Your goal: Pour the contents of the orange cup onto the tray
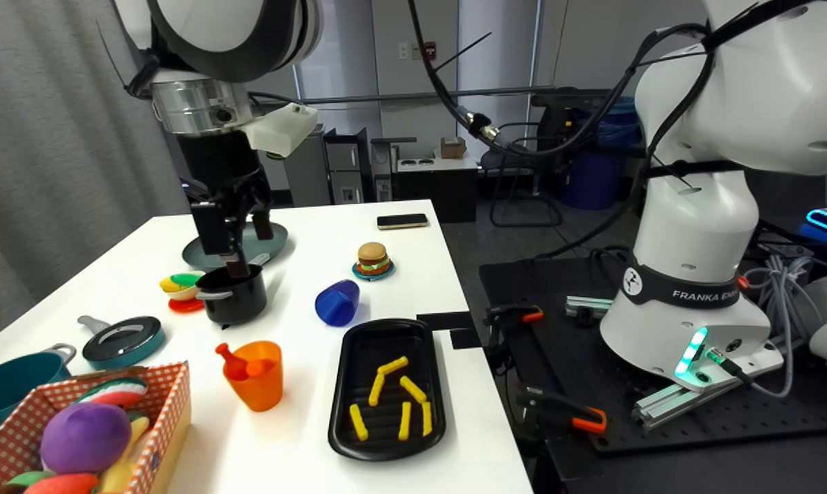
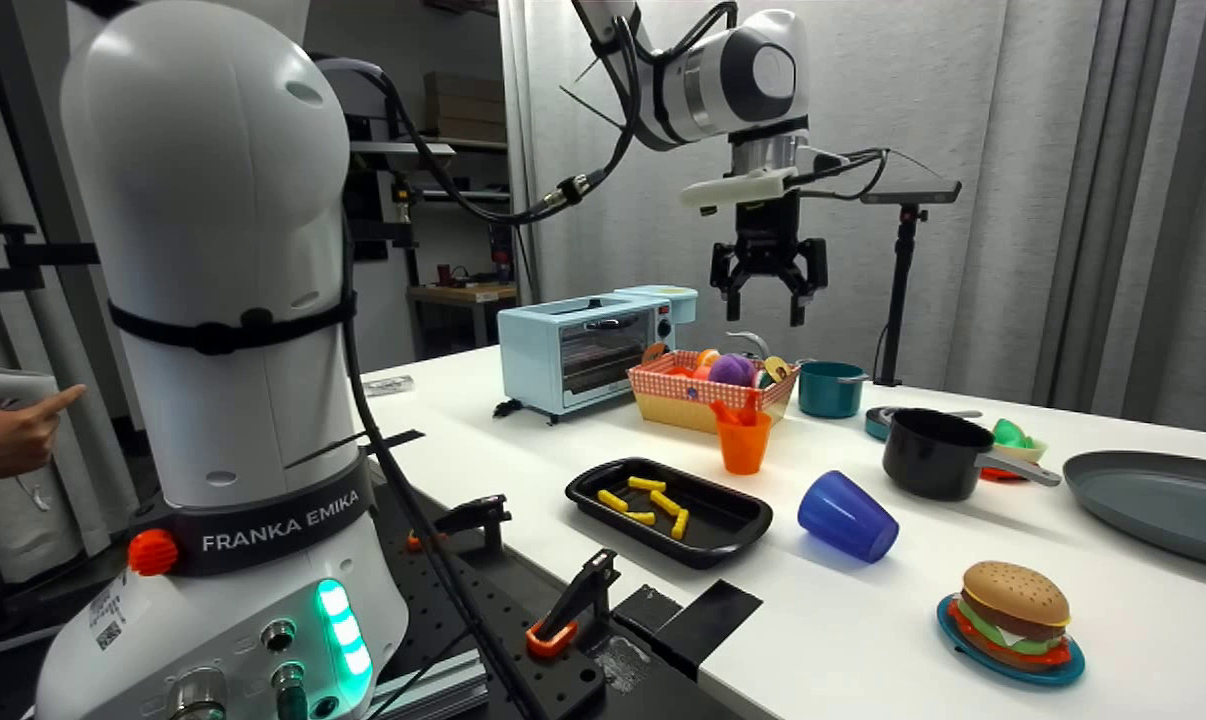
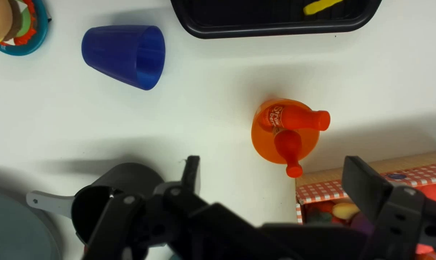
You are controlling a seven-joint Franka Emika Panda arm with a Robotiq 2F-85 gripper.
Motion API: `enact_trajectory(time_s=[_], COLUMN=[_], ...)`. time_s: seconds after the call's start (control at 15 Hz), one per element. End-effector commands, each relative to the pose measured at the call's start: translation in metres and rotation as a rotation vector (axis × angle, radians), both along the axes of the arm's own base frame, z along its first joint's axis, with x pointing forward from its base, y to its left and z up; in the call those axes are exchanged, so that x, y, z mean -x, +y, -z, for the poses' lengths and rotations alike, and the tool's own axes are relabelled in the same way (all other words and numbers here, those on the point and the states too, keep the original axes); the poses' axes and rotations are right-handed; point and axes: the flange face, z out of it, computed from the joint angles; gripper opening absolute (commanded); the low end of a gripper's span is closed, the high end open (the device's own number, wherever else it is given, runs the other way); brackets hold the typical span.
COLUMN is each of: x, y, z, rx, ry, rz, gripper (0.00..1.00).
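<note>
- Far left in an exterior view, it's the robot base, status lights glowing green.
- Moving R, a lt. blue toaster oven sits on the white table.
- Mid-table, & here's the black tray, lying flat, yellow pcs scattered inside.
- Beyond it, the checked basket, piled w/ toy food.
- Just beside that basket, the orange cup, upright on the table, near the tray but apart; two red bottles lean inside, necks poking past the rim, per wrist view.
- Up high, the gripper: jaws released, spread wide apart, well clear of the orange cup!
- Further R, a teal pot, then a blue cup tipped on its side.
- Next, a black pot, then a toy burger, & far R, a big grey plate.
</note>
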Motion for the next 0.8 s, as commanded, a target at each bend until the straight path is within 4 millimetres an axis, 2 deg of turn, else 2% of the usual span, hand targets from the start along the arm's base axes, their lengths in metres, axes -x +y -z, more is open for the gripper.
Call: enact_trajectory(time_s=[0.0,0.73], x=[-0.013,-0.019], y=[-0.007,-0.019], z=[0.011,0.047], rx=[0.000,-0.010], ry=[-0.019,0.026], rz=[0.012,0.039], gripper=[1.00,1.00])
